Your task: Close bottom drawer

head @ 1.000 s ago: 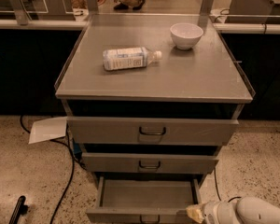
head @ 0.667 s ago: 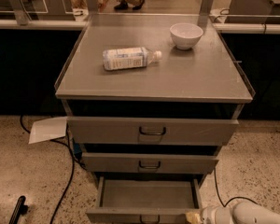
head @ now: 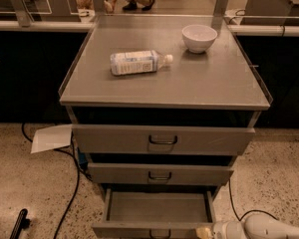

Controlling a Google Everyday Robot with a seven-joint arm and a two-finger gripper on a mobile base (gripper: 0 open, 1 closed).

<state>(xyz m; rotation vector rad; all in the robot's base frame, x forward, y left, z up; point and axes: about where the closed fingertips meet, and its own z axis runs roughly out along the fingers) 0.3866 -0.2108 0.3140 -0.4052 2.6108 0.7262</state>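
Observation:
The bottom drawer point(head: 157, 208) of the grey cabinet stands pulled out, its inside empty, its front panel at the frame's lower edge with the small dark handle point(head: 159, 233) partly cut off. My gripper point(head: 205, 231) comes in from the lower right on a white arm point(head: 269, 228). Its pale tip sits at the right end of the drawer's front panel, touching or nearly touching it. The two drawers above are further in.
A plastic bottle point(head: 138, 62) lies on its side on the cabinet top point(head: 214, 83), with a white bowl point(head: 199, 37) behind it. Black cables point(head: 72, 193) and a white paper point(head: 52, 137) lie on the speckled floor to the left. A cable point(head: 234, 208) runs on the right.
The arm has moved down, so less of it shows. The gripper tip stays at the drawer front's right end. The drawer is as far out as before.

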